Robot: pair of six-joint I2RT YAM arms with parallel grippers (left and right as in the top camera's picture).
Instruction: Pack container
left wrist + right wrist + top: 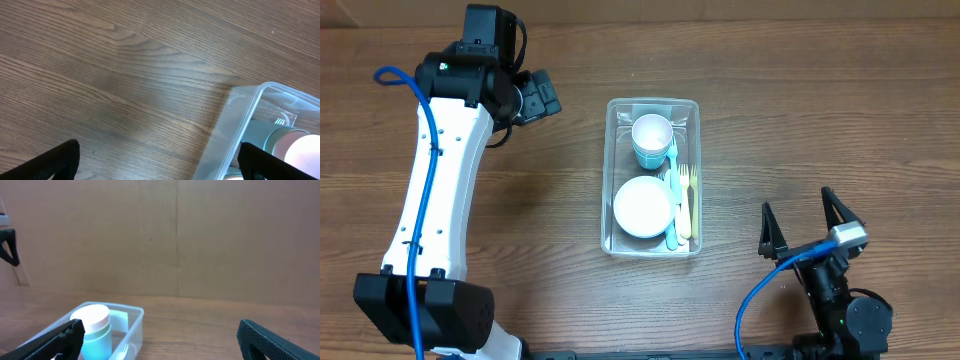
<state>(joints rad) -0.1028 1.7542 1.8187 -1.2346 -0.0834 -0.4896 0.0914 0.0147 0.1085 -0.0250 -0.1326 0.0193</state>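
The clear plastic container (614,170) sits at the middle of the table. It holds a teal and white cup (651,139), a round white-inside bowl (642,206) and plastic forks (684,195). My left gripper (542,95) is open and empty, up at the far left of the container. In the left wrist view its fingers (160,162) frame bare wood with the container's corner (250,107) at right. My right gripper (807,222) is open and empty at the near right. The right wrist view shows the container (135,317) and the cup (92,325) at lower left.
The table is brown wood (820,100). A blue cable (415,120) runs along the left arm and another blue cable (760,295) loops by the right arm's base. A brown wall (175,240) fills the back of the right wrist view.
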